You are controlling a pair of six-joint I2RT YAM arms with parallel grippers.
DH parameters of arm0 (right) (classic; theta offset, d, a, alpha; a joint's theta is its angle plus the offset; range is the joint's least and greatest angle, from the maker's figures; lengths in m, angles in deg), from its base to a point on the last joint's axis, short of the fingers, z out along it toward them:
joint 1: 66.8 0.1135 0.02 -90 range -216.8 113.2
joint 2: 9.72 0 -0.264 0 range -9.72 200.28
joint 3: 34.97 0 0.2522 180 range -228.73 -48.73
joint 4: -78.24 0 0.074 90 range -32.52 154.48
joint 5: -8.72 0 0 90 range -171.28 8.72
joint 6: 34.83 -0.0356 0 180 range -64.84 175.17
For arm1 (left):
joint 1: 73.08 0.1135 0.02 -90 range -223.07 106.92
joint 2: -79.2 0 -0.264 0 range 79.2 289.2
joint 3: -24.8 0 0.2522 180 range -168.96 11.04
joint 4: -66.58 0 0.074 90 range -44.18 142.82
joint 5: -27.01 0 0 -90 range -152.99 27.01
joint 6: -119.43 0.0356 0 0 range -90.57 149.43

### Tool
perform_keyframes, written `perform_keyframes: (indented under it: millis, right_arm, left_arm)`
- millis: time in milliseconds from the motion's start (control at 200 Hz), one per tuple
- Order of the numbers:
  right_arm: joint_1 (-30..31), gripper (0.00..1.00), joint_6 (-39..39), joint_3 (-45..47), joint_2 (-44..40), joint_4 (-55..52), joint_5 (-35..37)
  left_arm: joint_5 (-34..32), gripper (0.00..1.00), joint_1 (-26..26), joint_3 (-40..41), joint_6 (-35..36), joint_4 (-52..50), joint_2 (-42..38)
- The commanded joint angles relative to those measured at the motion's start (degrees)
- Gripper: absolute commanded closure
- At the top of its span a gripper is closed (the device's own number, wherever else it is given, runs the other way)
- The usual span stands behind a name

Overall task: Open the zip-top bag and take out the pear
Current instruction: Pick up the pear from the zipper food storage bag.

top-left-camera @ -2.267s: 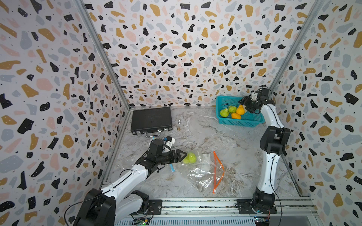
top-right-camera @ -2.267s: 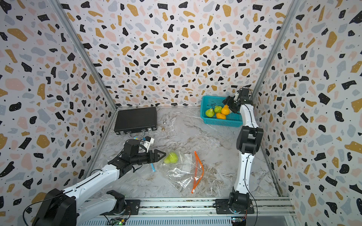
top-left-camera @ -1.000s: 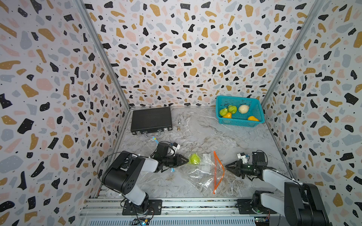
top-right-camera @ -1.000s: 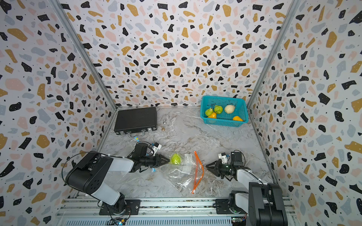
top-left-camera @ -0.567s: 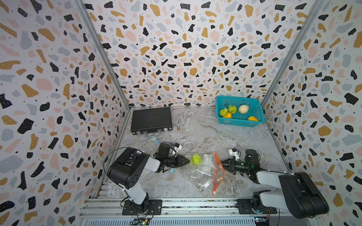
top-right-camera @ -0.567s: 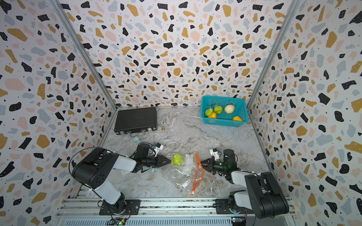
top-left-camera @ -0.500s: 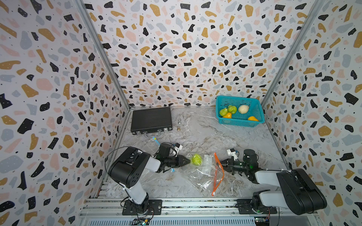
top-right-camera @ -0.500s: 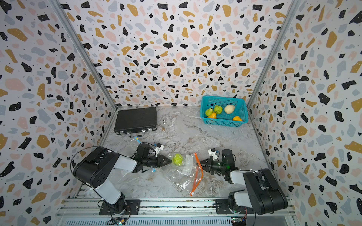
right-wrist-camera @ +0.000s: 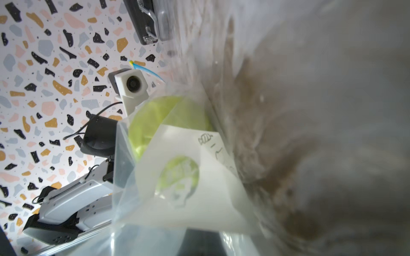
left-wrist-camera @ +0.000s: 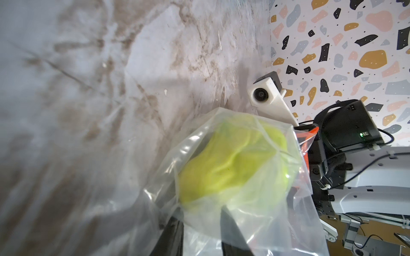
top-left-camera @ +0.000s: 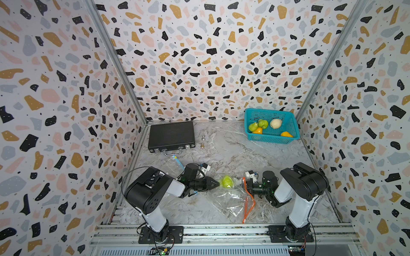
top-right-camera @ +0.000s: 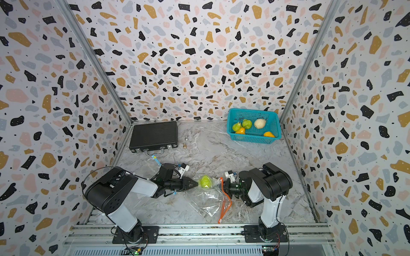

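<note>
Both top views are bright and even — soft shadows under my arms (top-left-camera: 155, 192), lower middle of the frame, walls (top-left-camera: 44, 110) bowing at the edges. Wrist views smear the tabletop (left-wrist-camera: 88, 110); the bag (right-wrist-camera: 177, 199) glares pale.

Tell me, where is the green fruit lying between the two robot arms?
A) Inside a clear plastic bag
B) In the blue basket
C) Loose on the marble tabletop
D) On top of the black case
A: the pear shows through the clear plastic of the zip-top bag, whose orange zip edge lies beside it.
</note>
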Motion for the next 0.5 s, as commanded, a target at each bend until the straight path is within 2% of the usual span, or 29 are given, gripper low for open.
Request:
perform_keyframes:
  millis: [0, 50, 120, 195, 310, 496]
  right_arm:
    - [0.4, 1.00, -0.4, -0.7, 1.7, 5.2, 1.9]
    - [0.4, 1.00, 0.4, -1.0, 2.5, 5.2, 2.0]
    - [0.4, 0.96, 1.0, -1.5, 4.8, 5.3, 2.2]
    - [0.4, 0.93, 1.7, -2.0, 7.1, 5.3, 2.4]
    - [0.4, 0.93, 2.2, -2.2, 6.8, 5.3, 2.1]
    - [0.4, 0.92, 2.5, -2.5, 7.5, 5.3, 1.7]
  left_arm:
    - [-0.3, 0.69, -0.3, 0.4, -0.6, -3.4, -6.0]
    - [-0.9, 0.66, -0.3, -0.1, -0.2, -6.3, -9.5]
    - [-3.1, 0.47, -0.3, -1.8, 2.8, -14.0, -14.5]
    - [-6.3, 0.35, 0.2, -4.4, 7.1, -23.5, -18.2]
    - [-11.4, 0.28, 2.3, -9.0, 12.5, -36.2, -20.0]
    - [-17.3, 0.18, 3.3, -12.5, 15.7, -39.6, -14.5]
